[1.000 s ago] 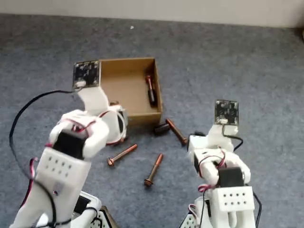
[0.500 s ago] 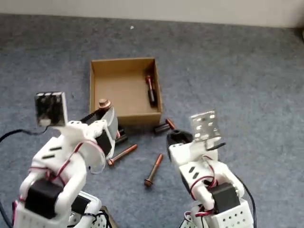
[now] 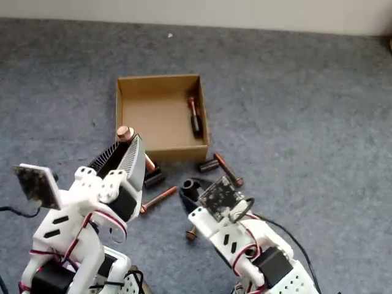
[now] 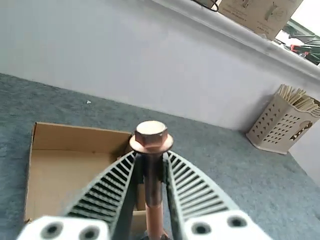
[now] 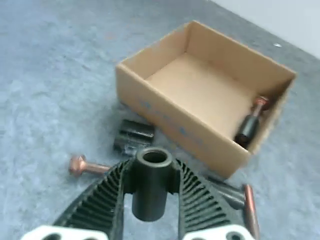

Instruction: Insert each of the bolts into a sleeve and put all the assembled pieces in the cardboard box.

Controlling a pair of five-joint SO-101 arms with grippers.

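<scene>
Our left gripper (image 4: 150, 157) pulls back from the cardboard box (image 3: 160, 79), bolt (image 4: 151, 137) upright. Our right gripper (image 5: 151, 172) carries its sleeve (image 5: 150, 192) toward it.

Cardboard box (image 3: 160, 82): one is being counted.
Assembled piece (image 3: 195, 117): one is being counted, inside the box.
Loose bolts: four are being tallied. These are the gripped bolt (image 4: 151, 137), carpet bolt (image 3: 160, 198), box-corner bolt (image 3: 226, 169) and half-hidden bolt (image 3: 192, 233).
Loose sleeves: four are being tallied, it seems. These are the gripped sleeve (image 5: 151, 182), the corner sleeve (image 3: 208, 165) and what looks like a sleeve pair (image 5: 133, 136).
</scene>
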